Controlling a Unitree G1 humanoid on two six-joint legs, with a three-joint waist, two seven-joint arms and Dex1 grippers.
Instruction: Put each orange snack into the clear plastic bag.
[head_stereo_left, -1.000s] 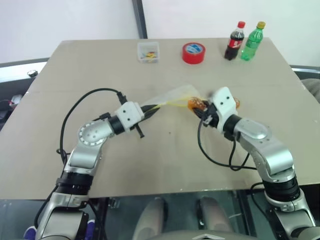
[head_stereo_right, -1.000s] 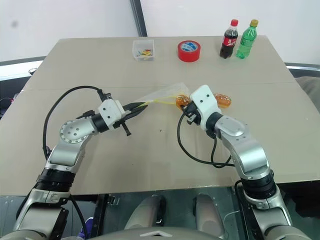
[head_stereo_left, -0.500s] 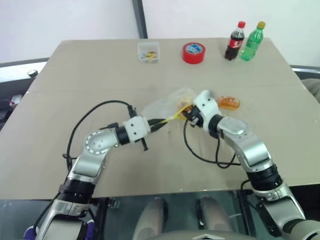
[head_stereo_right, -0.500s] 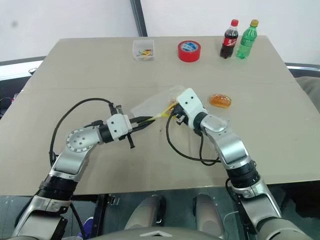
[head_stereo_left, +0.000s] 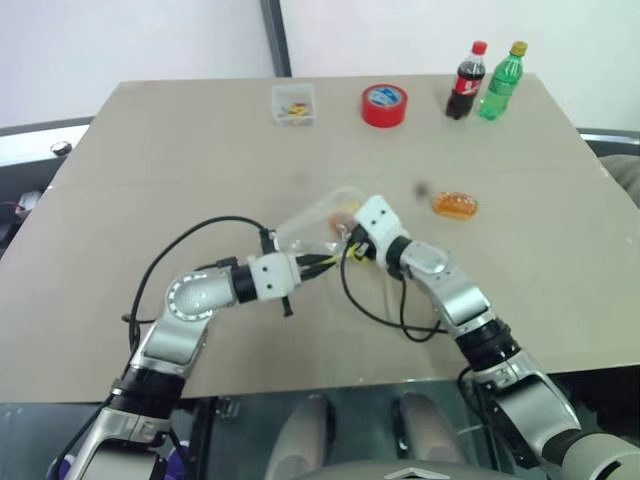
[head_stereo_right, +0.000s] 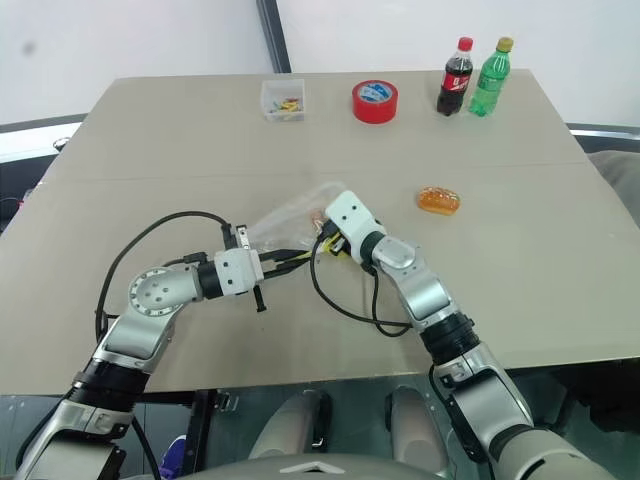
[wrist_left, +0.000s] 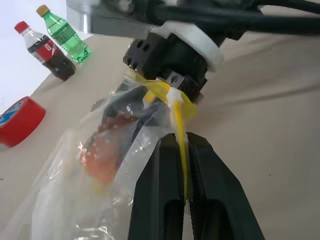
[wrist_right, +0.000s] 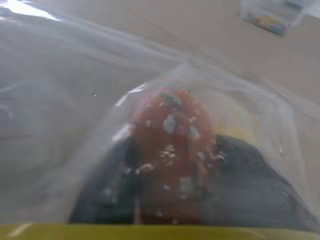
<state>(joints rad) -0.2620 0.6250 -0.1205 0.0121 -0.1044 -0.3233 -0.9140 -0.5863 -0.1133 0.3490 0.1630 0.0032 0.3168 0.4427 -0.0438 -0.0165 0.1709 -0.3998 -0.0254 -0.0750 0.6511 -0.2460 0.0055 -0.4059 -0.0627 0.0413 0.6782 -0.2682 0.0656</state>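
The left gripper (wrist_left: 181, 150) pinches the yellow seal strip of the crinkly clear plastic bag (head_stereo_left: 318, 222), holding its mouth up for loading. The right gripper (head_stereo_right: 322, 236), pushed further inside than a second ago, has one glossy orange bun-like snack (wrist_right: 172, 145) between its fingers; their spread is unclear through the plastic. The second orange snack (head_stereo_left: 455, 205) lies on the tan table (head_stereo_left: 150, 160), well apart.

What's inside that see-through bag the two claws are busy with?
Inside the clear plastic bag sits one orange snack, between the right claw's dark fingers, which reach in through the mouth. The crinkled film blurs whether they touch it. The other orange snack lies outside on the table.
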